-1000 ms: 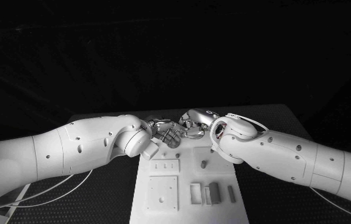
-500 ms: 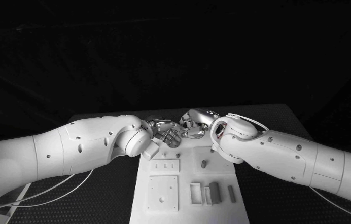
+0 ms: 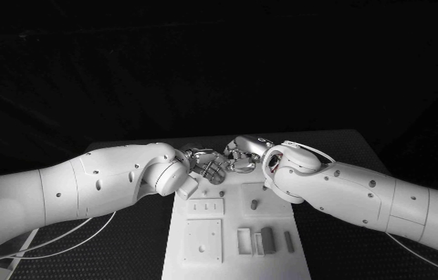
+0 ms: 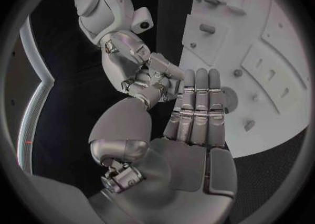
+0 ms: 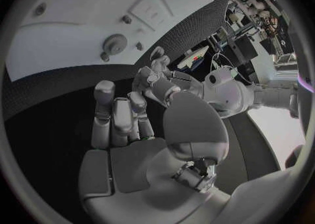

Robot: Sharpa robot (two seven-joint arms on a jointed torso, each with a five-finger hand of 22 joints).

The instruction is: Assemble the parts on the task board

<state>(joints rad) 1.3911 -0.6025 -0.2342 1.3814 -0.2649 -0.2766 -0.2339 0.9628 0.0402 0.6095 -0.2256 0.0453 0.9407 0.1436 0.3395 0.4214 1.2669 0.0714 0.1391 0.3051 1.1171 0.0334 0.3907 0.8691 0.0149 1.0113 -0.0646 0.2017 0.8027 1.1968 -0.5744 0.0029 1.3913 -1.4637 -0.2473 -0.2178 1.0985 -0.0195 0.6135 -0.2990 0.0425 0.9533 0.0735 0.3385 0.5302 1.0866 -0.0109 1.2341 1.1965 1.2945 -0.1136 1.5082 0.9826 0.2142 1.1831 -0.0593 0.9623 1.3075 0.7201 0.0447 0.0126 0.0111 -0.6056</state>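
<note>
Both hands, left hand [image 3: 208, 166] and right hand [image 3: 243, 154], meet empty, fingers apart, beyond the far end of the task board [image 3: 233, 254], whose small parts [image 3: 266, 239] look light, rigid, best pinched at the sides.

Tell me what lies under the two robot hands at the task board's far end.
Under the left robot hand and right robot hand: white task board, a small gear. Head view hides it.

The white task board [image 3: 239, 242] lies flat in the middle of the black table, its long side running from near to far. On its near end two white open frames and two grey parts [image 3: 266, 240] sit side by side, just right of a square raised plate. Farther back a small grey peg [image 3: 254, 205] stands upright. A small gear [image 5: 116, 42] lies flat on the board.
</note>
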